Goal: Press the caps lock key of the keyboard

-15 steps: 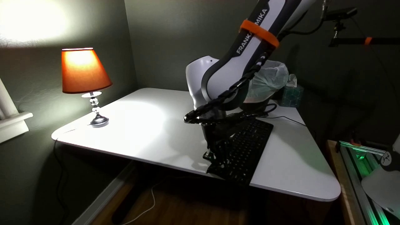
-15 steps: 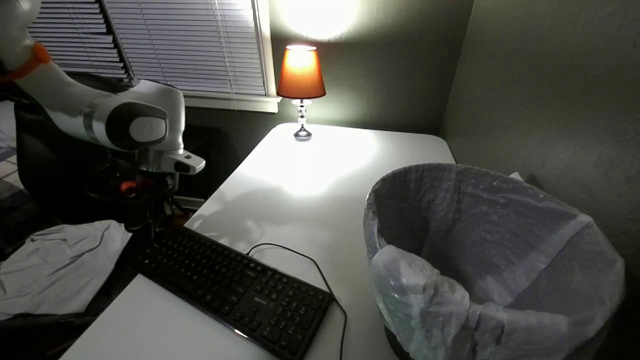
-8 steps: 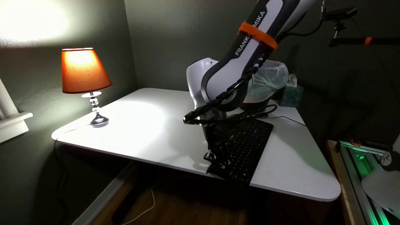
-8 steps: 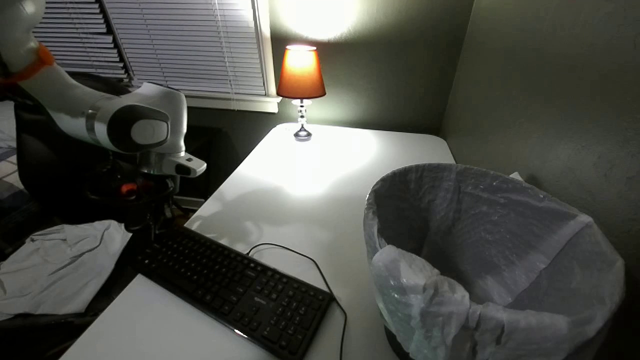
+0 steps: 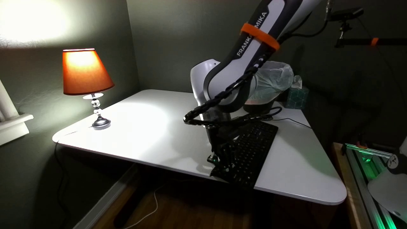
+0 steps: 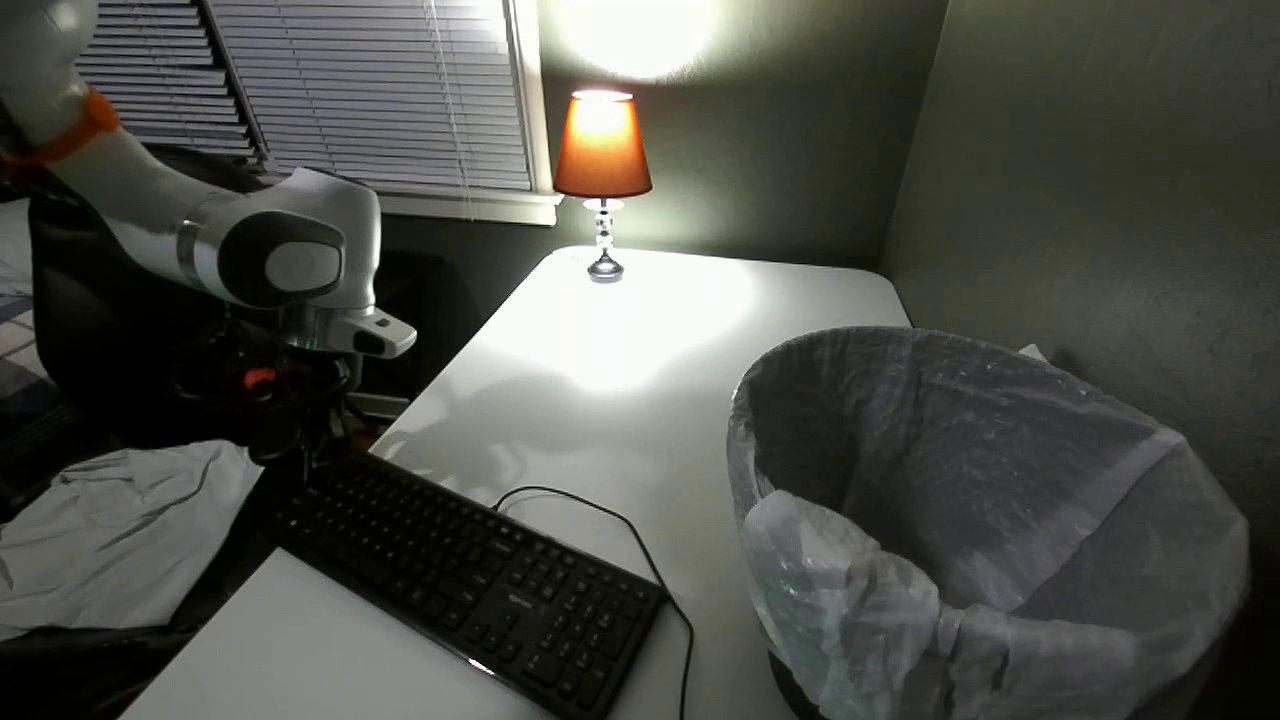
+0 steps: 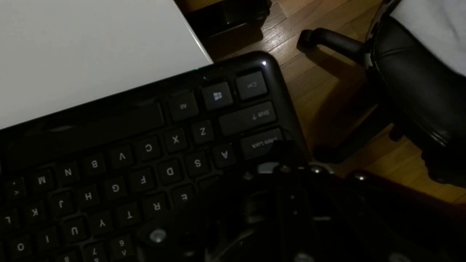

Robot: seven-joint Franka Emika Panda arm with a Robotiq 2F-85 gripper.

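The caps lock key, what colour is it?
The caps lock key looks black, with pale letters; it shows best in the wrist view.

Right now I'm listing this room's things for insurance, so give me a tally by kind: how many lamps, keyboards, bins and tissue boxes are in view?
Lamp: 1
Keyboard: 1
Bin: 1
Tissue box: 1
Total: 4
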